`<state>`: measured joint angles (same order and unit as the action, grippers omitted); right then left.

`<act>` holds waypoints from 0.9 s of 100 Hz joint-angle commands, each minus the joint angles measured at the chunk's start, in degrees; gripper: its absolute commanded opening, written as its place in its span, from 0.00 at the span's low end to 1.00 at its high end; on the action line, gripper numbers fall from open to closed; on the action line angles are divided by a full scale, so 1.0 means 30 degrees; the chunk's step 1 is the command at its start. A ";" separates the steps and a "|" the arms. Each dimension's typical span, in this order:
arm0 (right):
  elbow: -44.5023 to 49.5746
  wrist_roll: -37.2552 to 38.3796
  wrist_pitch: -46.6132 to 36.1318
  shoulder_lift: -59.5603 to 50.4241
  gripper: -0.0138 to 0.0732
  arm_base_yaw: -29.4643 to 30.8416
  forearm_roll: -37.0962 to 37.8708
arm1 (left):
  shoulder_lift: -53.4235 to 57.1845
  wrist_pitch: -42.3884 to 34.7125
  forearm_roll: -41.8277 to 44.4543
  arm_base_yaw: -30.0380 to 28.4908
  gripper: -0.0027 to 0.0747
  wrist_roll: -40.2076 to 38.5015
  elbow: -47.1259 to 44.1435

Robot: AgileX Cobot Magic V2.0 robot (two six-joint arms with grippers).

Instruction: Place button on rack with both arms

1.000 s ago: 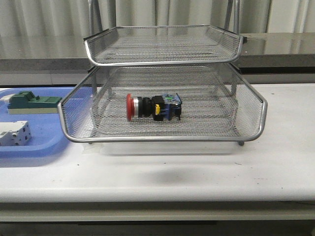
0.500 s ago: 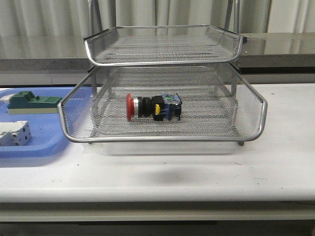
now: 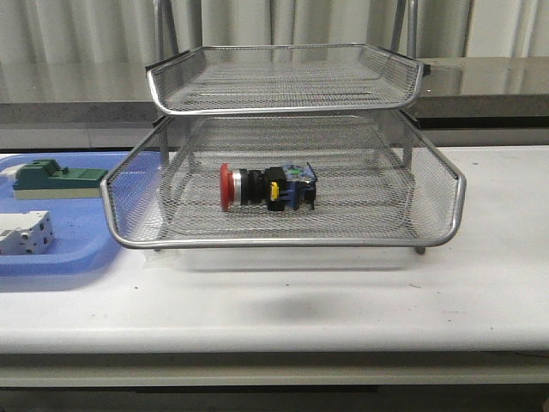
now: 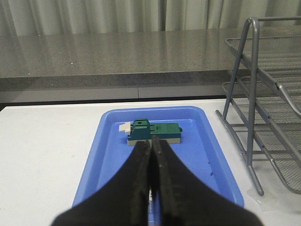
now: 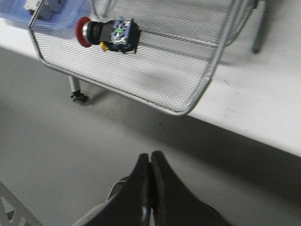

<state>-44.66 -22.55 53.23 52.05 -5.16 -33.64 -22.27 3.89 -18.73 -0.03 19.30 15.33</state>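
Observation:
The button (image 3: pixel 267 187), red head to the left, lies on its side in the pulled-out middle tier of the silver wire rack (image 3: pixel 283 242). It also shows in the right wrist view (image 5: pixel 109 33), inside the mesh tier (image 5: pixel 188 106). No arm shows in the front view. My left gripper (image 4: pixel 151 143) is shut and empty above the blue tray (image 4: pixel 216 160), with the rack's frame (image 4: pixel 244 94) beside it. My right gripper (image 5: pixel 150 157) is shut and empty, raised and in front of the table edge, apart from the rack.
A flat blue tray (image 3: pixel 86 249) at the table's left holds a green block (image 3: pixel 56 178) and a white terminal block (image 3: pixel 24 233). The green block (image 4: pixel 153 132) lies just beyond my left fingertips. The rack's top tier (image 3: pixel 283 107) overhangs the back of the middle tier.

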 commanded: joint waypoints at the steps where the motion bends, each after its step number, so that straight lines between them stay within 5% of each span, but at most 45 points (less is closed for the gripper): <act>1: -0.0577 -0.2300 -0.0907 0.1273 0.08 -0.0082 -0.2446 | -0.0068 -0.1501 -0.0224 -0.0020 0.01 -0.0199 0.0569; 56: -0.0577 -0.5834 -0.6449 0.7326 0.09 -0.7147 -0.2874 | -0.0068 -0.1501 -0.0224 -0.0020 0.01 -0.0199 0.0569; 90: -0.0673 -0.7236 -0.8907 0.9530 0.09 -0.9368 -0.1020 | -0.0068 -0.1501 -0.0224 -0.0020 0.01 -0.0199 0.0569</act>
<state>-44.66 -43.20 29.21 81.24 -32.32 -38.39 -22.27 3.89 -18.73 -0.03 19.30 15.33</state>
